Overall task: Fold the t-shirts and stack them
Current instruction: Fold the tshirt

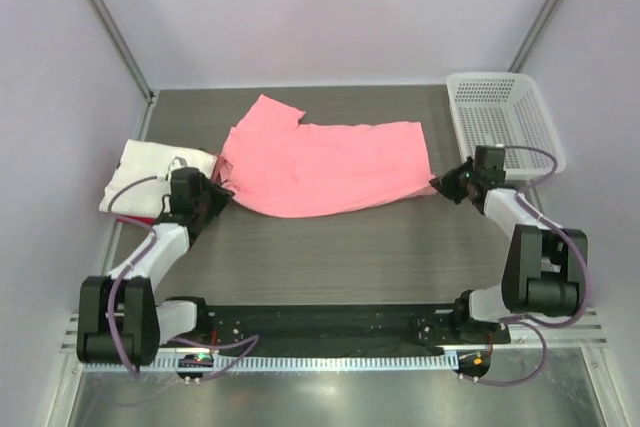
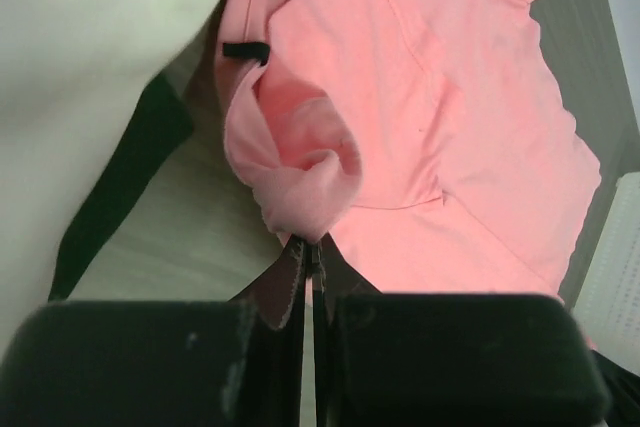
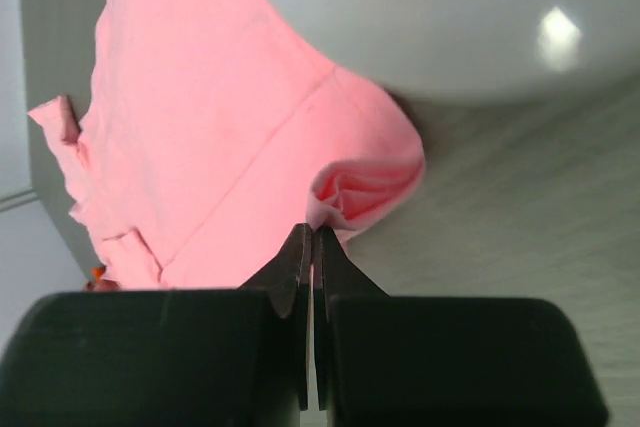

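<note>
The salmon-pink t-shirt [image 1: 325, 167] lies spread across the middle of the table, one sleeve pointing to the far left. My left gripper [image 1: 216, 190] is shut on a bunched fold of its left edge [image 2: 310, 197]. My right gripper [image 1: 442, 185] is shut on a pinched fold at its right corner [image 3: 355, 192]. A folded white t-shirt [image 1: 140, 172] lies at the left, just beside the left gripper, and fills the left wrist view's upper left [image 2: 90, 27]. A red garment peeks out from under it.
A white mesh basket [image 1: 503, 117] stands at the far right corner, just behind the right gripper. Grey walls close in the table on three sides. The arm bases sit at the near edge [image 1: 320, 327].
</note>
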Available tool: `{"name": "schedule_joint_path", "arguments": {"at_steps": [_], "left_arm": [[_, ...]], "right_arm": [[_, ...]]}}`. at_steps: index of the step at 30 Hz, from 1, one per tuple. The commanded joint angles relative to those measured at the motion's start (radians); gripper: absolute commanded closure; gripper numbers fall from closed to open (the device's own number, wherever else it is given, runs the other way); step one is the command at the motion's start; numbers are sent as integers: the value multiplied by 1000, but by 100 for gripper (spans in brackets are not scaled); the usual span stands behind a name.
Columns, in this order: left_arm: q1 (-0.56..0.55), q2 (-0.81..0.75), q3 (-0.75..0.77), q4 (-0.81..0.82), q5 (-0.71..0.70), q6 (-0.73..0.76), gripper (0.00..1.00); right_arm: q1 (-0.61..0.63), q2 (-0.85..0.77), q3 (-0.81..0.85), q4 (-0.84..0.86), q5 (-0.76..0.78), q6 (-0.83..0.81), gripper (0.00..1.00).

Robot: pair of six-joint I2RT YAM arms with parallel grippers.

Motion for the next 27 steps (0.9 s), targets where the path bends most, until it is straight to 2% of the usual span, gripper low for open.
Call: {"name": "schedule_joint_path", "arguments": {"at_steps": [1,6,8,10,11,13,14,16,17,18,19,20,24,27], "left_arm": [[-45,-163,-111,156,-60,17,100],[-108,-387,-327,54,-60,-2,100],[-110,-469,-373,5,-60,-22,97],[-112,-597,-392,-112,-60,-23,95],[-112,-640,-389,-214,-118,-26,92],[-113,-773,-366,-323,-175,-35,88],[-112,-814,-358,-409,-208,-46,80],[-112,-918,-337,-480,-293,-69,73],[-113,-946,-327,-526,-310,-71,56],[-112,-961,-318,-549,-328,-71,41],[-113,-980,-306,-569,-333,-69,28],[-113,-980,-274,-604,-333,-48,9],[-116,-922,-203,-609,-327,-32,6],[-116,-802,-137,-528,-292,26,5]], "right_arm": [[-26,-139,-139,110,41,-66,99],[-33,-459,-400,62,122,-66,99],[-33,-559,-443,-13,156,-56,99],[-33,-706,-471,-132,197,-50,98],[-33,-755,-470,-183,272,-32,97],[-33,-874,-465,-270,329,-20,90],[-33,-911,-463,-322,347,-15,88],[-33,-1000,-465,-355,374,-7,76],[-33,-1020,-459,-360,374,-9,71],[-33,-1044,-453,-369,384,-12,55],[-33,-1047,-442,-381,392,-18,47],[-32,-1043,-421,-386,395,-41,41],[-33,-985,-349,-362,386,-110,40],[-33,-838,-277,-268,268,-220,43]]}}
